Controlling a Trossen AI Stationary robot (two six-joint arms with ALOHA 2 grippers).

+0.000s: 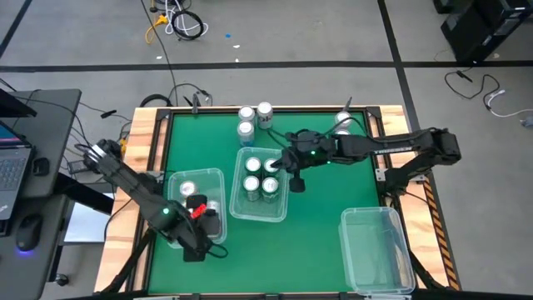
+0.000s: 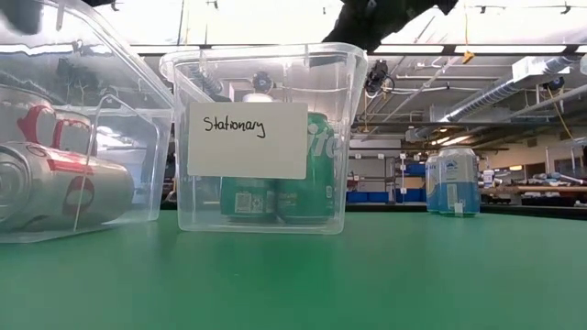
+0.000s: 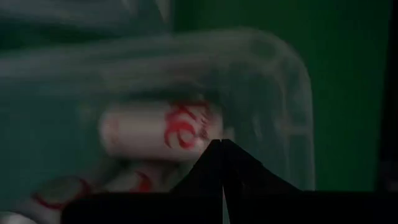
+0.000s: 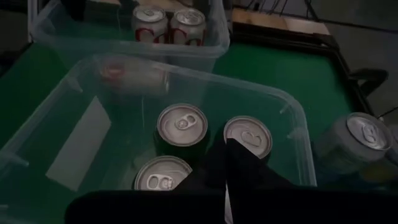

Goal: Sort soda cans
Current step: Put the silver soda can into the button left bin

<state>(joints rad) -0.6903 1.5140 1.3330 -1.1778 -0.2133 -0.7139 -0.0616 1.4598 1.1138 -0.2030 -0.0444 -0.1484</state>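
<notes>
Several green soda cans (image 4: 181,124) stand upright in the middle clear bin (image 1: 281,208), which bears a label (image 2: 246,139). My right gripper (image 4: 226,147) hangs shut just above that bin's right part, slanting down, and holds nothing. White soda cans with red lettering (image 3: 161,130) lie and stand in the left clear bin (image 1: 218,175). Over that bin my left gripper (image 3: 222,148) points steeply down, shut and empty. Three cans (image 1: 252,118) stand at the table's far edge. Two more cans stand at the far right.
A third clear bin (image 1: 376,248) stands at the near right. Two blue-and-white cans show on the green table (image 1: 321,200) in the low view. Wooden rails (image 1: 146,137) frame the table. A laptop (image 1: 10,162) sits off to the left.
</notes>
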